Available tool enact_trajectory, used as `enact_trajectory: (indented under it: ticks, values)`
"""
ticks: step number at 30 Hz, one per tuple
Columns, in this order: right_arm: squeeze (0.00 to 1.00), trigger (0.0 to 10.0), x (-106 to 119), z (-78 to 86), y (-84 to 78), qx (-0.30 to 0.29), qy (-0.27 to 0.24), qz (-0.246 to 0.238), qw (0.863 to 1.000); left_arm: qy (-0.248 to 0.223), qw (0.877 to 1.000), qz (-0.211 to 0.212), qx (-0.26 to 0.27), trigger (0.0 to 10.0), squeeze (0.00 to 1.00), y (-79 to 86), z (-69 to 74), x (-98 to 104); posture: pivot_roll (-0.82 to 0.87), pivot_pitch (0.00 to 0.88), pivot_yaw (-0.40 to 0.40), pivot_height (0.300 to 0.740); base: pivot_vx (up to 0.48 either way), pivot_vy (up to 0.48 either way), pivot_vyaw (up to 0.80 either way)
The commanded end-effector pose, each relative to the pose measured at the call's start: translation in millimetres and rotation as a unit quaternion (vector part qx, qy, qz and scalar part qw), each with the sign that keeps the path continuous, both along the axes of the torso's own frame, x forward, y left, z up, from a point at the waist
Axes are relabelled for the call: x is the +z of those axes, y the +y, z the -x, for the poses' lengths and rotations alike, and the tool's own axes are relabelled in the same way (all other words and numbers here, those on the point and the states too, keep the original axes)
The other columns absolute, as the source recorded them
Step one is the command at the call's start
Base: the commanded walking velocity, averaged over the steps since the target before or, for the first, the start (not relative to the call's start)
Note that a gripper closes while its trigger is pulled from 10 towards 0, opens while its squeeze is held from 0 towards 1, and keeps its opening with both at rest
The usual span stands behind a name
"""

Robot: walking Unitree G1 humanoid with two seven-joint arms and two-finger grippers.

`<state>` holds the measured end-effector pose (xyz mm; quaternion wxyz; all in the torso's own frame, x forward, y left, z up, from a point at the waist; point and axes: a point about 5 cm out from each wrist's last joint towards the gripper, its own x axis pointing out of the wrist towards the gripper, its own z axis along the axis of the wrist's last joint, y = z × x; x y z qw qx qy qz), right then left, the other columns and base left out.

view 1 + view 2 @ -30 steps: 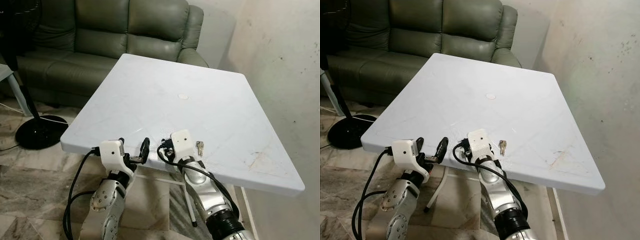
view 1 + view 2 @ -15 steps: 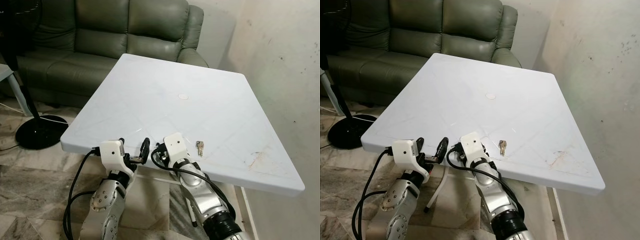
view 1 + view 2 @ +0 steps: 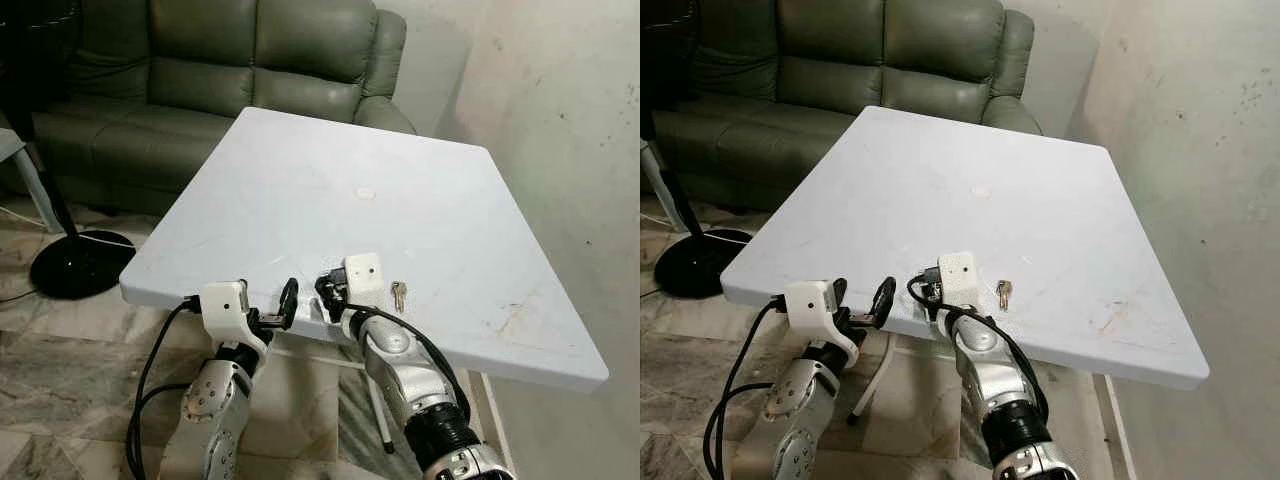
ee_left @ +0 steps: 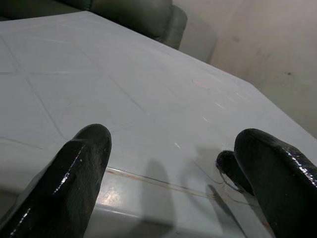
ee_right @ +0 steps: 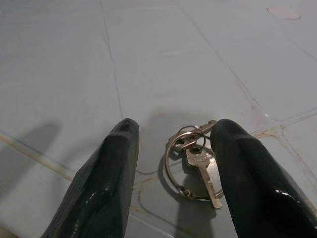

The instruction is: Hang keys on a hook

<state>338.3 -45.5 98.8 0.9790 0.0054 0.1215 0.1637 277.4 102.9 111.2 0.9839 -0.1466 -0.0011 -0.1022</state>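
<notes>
Nothing was yet grasped: the keys (image 5: 192,161) lay on the bench (image 3: 300,180) between the right gripper's (image 5: 173,163) released jaws; lifting and hanging remained.

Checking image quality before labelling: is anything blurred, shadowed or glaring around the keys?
Right wrist view: keys sharp, right tool's near fingers soft, casting shadows on the table. Left wrist view: fingers glossy, blurred. Eye views: even light, keys small.

silver keys (image 5: 194,158) on ring, flat on white table (image 3: 300,190).
</notes>
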Motion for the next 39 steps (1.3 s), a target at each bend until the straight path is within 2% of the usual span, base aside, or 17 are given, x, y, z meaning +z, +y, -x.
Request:
enact_trajectory:
  ticks: [1,16,18,19,20,21,22,23,24,25,28,29,39]
  values:
    - [0.00,10.0,5.1,-1.9,8.2,0.009,0.000,-0.004,1.000,-0.004,1.000,0.026,-0.008,10.0,0.00,-15.1,1.4,5.9,0.05,0.064,-0.142,0.740,0.000,0.000,0.00]
    - [0.00,9.9,-8.5,4.7,12.3,0.038,0.031,0.049,0.998,0.000,1.000,0.027,0.001,10.0,0.00,-13.9,0.6,5.9,0.04,0.070,-0.141,0.740,0.000,0.000,0.00]
    - [0.00,9.1,-9.8,5.5,12.5,0.036,0.038,0.047,0.997,0.000,1.000,0.027,0.001,10.0,0.00,-13.8,0.8,6.2,0.04,0.070,-0.141,0.740,0.000,0.000,0.00]
    - [0.00,7.6,-9.9,6.2,13.2,0.039,0.042,0.038,0.998,0.000,1.000,0.028,0.002,10.0,0.00,-13.7,0.8,6.1,0.04,0.070,-0.141,0.740,0.000,0.000,0.00]
    - [0.00,7.6,-9.7,6.3,13.3,0.041,0.043,0.034,0.998,0.000,1.000,0.028,0.002,10.0,0.00,-13.8,0.7,6.1,0.05,0.069,-0.143,0.740,0.000,0.000,0.00]
    - [0.00,4.5,-9.3,6.3,13.3,0.041,0.041,0.032,0.998,0.000,1.000,0.028,0.002,10.0,0.00,-13.9,0.7,6.1,0.05,0.069,-0.143,0.740,0.000,0.000,0.00]
    - [0.00,4.1,-9.3,6.2,13.0,0.039,0.042,0.033,0.998,0.000,1.000,0.028,0.002,10.0,0.00,-13.9,0.6,6.1,0.05,0.069,-0.143,0.740,0.000,0.000,0.00]
    - [0.00,3.2,-9.3,6.0,12.6,0.035,0.044,0.028,0.998,0.000,1.000,0.028,0.003,10.0,0.00,-13.9,0.7,6.0,0.05,0.069,-0.143,0.740,0.000,0.000,0.00]
    - [0.00,0.6,-8.9,5.8,12.4,0.032,0.044,0.025,0.998,0.000,1.000,0.028,0.003,10.0,0.00,-13.8,0.7,6.0,0.05,0.069,-0.143,0.740,0.000,0.000,0.00]
    - [0.00,0.0,-7.9,5.0,11.5,0.025,0.040,0.029,0.998,0.000,1.000,0.028,0.003,10.0,0.00,-13.9,0.8,6.2,0.05,0.069,-0.143,0.740,0.000,0.000,0.00]
    - [0.00,0.0,-7.0,4.3,11.7,0.022,0.046,0.011,0.999,0.000,1.000,0.029,0.003,10.0,0.00,-14.2,0.8,6.3,0.05,0.064,-0.146,0.740,0.000,0.000,0.00]
    - [0.00,0.0,-6.3,3.5,11.0,0.018,0.045,0.024,0.999,0.000,1.000,0.029,0.004,10.0,0.00,-14.4,0.8,6.2,0.05,0.064,-0.146,0.740,0.000,0.000,0.00]
    - [0.00,0.0,-7.7,3.7,11.0,0.010,0.056,0.017,0.998,0.000,1.000,0.031,0.002,10.0,0.00,-15.6,0.4,6.7,0.05,0.054,-0.146,0.740,0.000,0.000,0.00]
